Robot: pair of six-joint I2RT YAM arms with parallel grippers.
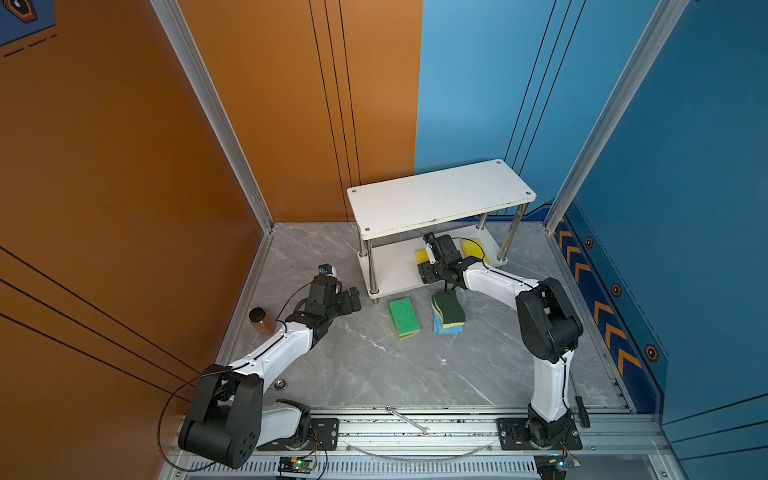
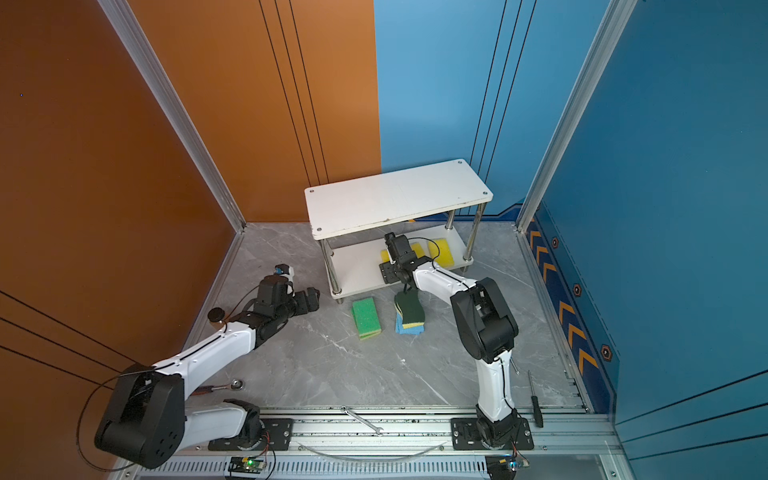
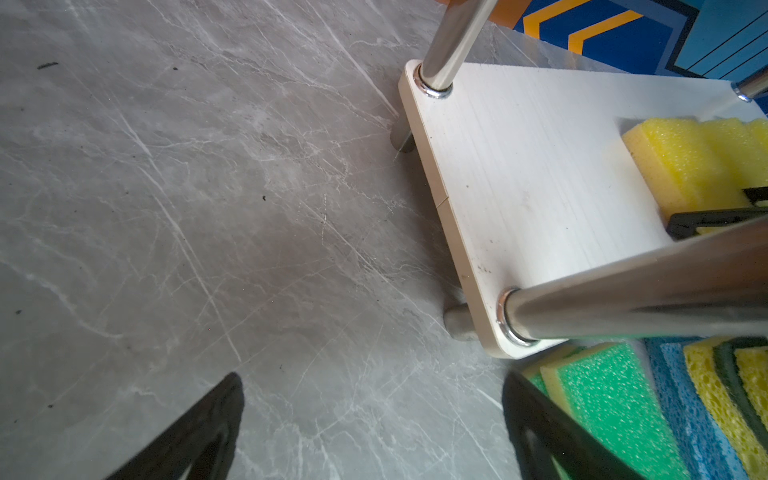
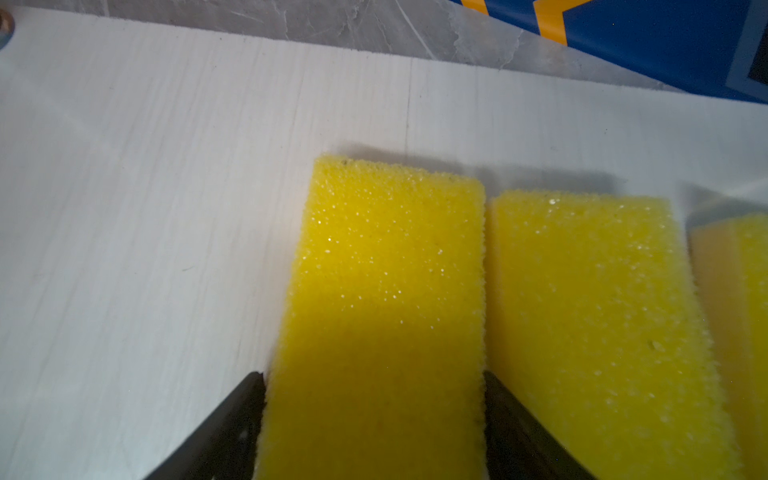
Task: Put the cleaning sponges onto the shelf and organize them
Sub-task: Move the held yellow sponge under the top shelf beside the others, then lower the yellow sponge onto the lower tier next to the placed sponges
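The shelf (image 1: 440, 199) stands at the back of the marble floor. My right gripper (image 4: 374, 378) reaches onto its lower board (image 4: 166, 208), shut on a yellow sponge (image 4: 386, 270) that lies flat there, one jaw on each long side. A second yellow sponge (image 4: 582, 291) lies right beside it and a third (image 4: 739, 291) just past that. On the floor in front lie a green-topped sponge (image 1: 404, 316) and a wavy dark-green one (image 1: 449, 309) stacked on a light blue one (image 1: 448, 329). My left gripper (image 3: 372, 376) hovers open over bare floor by the shelf's left end.
A brown jar (image 1: 261, 321) stands by the left wall behind the left arm. A wrench (image 1: 409, 420) lies on the front rail and a screwdriver (image 1: 582, 411) at the front right. The orange and blue walls close in the back and sides.
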